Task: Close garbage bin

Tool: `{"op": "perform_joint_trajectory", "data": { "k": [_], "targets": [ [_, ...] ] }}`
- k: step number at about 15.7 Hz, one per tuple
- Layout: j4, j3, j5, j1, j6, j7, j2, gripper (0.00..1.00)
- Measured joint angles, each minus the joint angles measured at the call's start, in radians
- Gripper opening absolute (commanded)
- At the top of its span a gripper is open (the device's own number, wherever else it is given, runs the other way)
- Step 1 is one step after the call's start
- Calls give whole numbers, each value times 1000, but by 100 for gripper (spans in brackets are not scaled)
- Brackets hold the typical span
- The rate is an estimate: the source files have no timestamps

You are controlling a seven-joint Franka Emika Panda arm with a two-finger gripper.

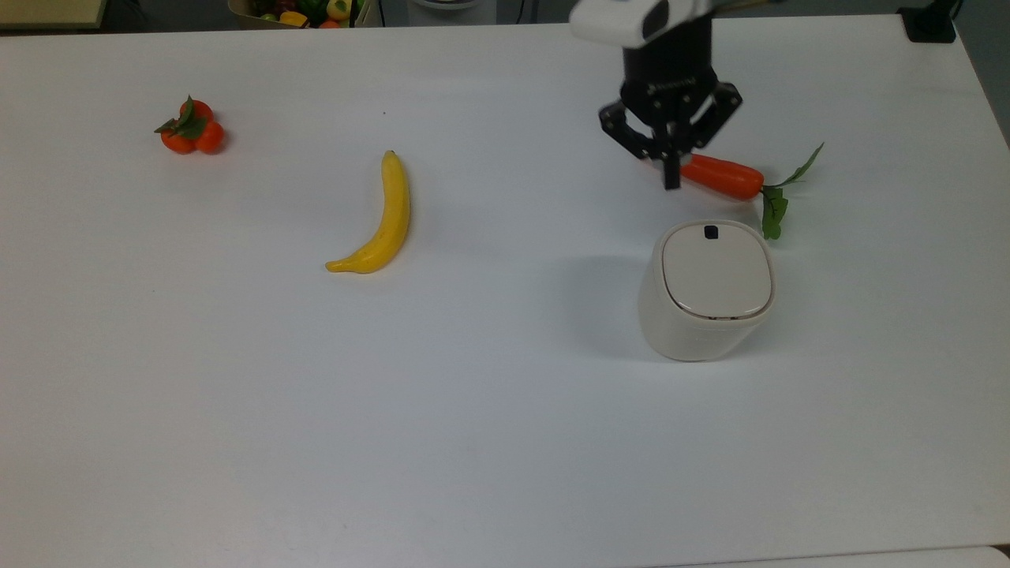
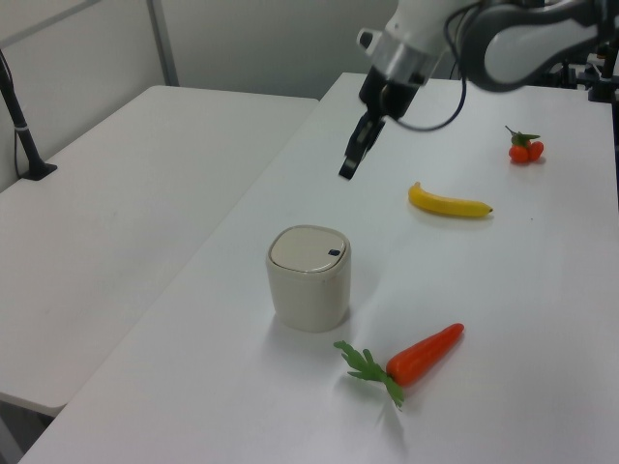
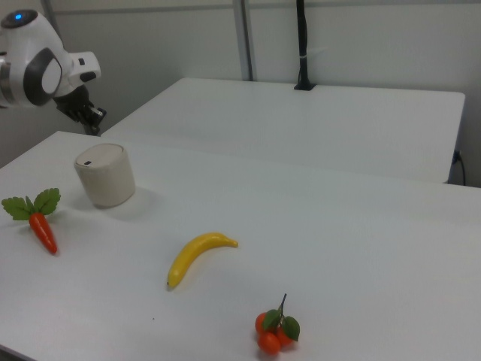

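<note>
The garbage bin (image 1: 705,293) is a cream-white tub standing on the white table at the top view's right. Its lid (image 1: 716,270) lies flat and closed, with the small black tab (image 1: 711,232) on the far edge. My gripper (image 1: 671,181) hangs in the air beyond the bin, well above it and clear of the lid, shut with nothing between its fingers. In the left view the gripper (image 2: 348,170) hovers high above the bin (image 2: 309,277). In the right view the gripper (image 3: 92,120) sits above and behind the bin (image 3: 105,175).
An orange carrot (image 1: 721,177) with green leaves lies just past the bin, partly under the gripper in the top view. A banana (image 1: 380,218) lies mid-table and a cluster of small tomatoes (image 1: 192,128) at the far left. A fruit basket (image 1: 300,11) sits beyond the table's far edge.
</note>
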Motion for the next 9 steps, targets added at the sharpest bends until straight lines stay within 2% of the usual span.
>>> {"op": "perform_joint_trajectory", "data": {
  "k": [1, 2, 5, 9],
  "targets": [
    [0, -1, 2, -10, -46, 0, -22, 90],
    [0, -3, 14, -21, -99, 2, -48, 100],
    [1, -36, 86, -48, -255, 1, -122, 100],
    [21, -107, 102, -54, -448, 1, -182, 100]
  ]
}}
